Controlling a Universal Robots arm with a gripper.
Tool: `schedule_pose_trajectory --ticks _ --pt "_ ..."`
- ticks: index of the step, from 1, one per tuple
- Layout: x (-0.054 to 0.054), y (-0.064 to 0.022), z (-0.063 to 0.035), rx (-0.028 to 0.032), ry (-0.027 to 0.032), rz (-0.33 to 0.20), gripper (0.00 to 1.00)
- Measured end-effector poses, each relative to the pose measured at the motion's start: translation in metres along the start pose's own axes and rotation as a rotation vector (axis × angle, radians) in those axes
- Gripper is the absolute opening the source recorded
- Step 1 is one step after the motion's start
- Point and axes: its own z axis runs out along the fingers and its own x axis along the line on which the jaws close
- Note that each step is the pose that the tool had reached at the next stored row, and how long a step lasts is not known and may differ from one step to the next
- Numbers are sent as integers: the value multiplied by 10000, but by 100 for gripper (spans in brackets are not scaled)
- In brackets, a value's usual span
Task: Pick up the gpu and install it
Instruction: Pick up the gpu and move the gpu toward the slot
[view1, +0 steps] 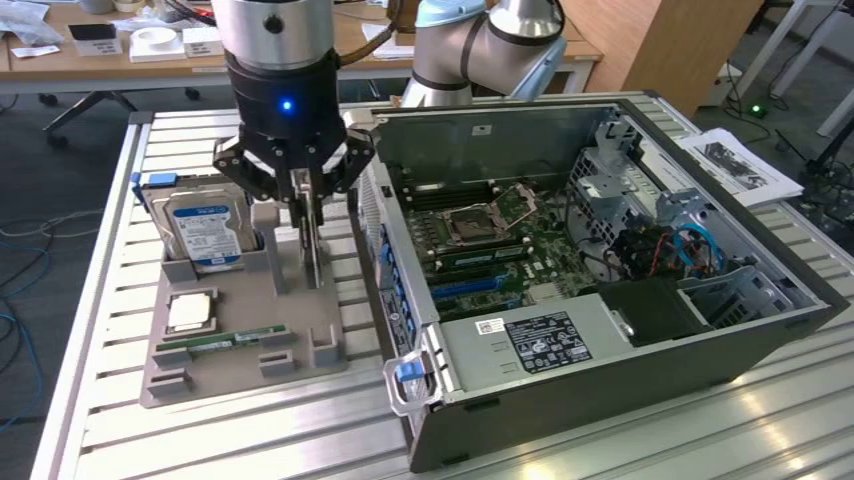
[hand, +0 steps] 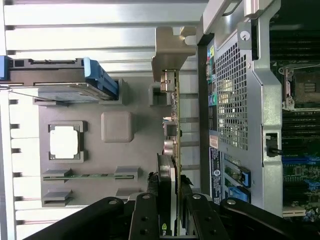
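One slatted bench (view1: 200, 440) carries an open computer case (view1: 747, 345) beside a grey tray (view1: 227, 372). Upright above the tray hangs the gpu (hand: 173, 120), a thin green board with a silver bracket, grasped edge-on by the black claw (hand: 169, 189).

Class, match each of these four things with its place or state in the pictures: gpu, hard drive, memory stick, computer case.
Things:
1. gpu
2. hard drive
3. memory stick
4. computer case

Places or states:
A. thin green strip, low in the tray
B. open, at the exterior view's right of the tray
C. upright in the tray, blue label showing
D. on edge above the tray, with the gripper shut on it

Pairs: 1-D, 2-C, 3-A, 4-B
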Motion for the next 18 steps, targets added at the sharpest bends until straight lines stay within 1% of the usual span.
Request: schedule_pose_trajectory --ticks 8,18 --pt "-4 10 -182 -9 9 -137 27" --pt "-9 24 -403 -10 11 -176 27"
